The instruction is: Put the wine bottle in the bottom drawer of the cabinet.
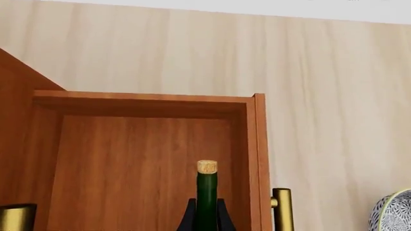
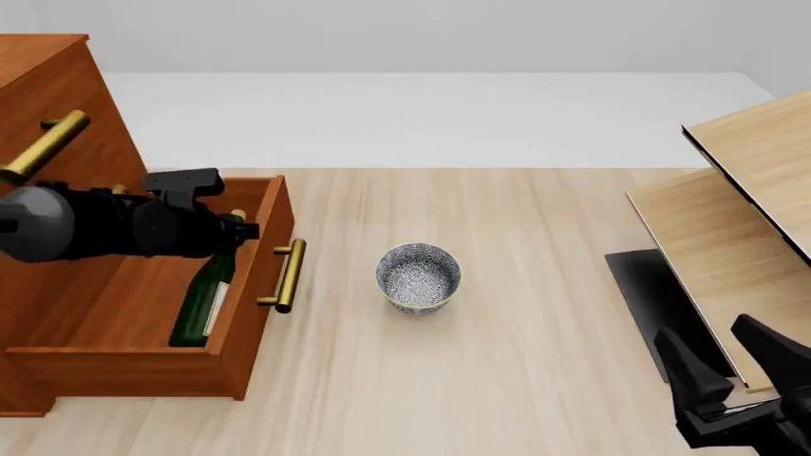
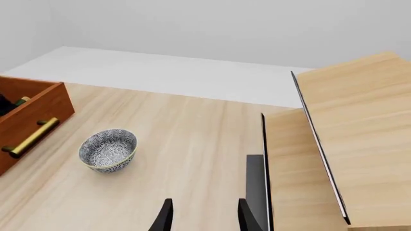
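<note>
The wine bottle (image 2: pixel 203 299), dark green with a tan cork, lies tilted inside the open bottom drawer (image 2: pixel 247 313) of the reddish-brown cabinet (image 2: pixel 51 95) at the left. Its base is low toward the drawer's near side and its neck points up and away. My left gripper (image 2: pixel 231 230) is shut on the bottle's neck above the drawer. In the left wrist view the neck and cork (image 1: pixel 207 185) stand between the black fingers (image 1: pixel 188 217), over the drawer's floor (image 1: pixel 128 163). My right gripper (image 2: pixel 723 369) is open and empty at the near right; it also shows in the right wrist view (image 3: pixel 205 219).
A speckled grey bowl (image 2: pixel 419 275) stands mid-table, right of the drawer's brass handle (image 2: pixel 289 275). A pale light-wood panelled structure (image 2: pixel 742 209) with a dark base (image 2: pixel 640 294) fills the right side. Another brass handle (image 2: pixel 45 144) sticks out from an upper drawer front.
</note>
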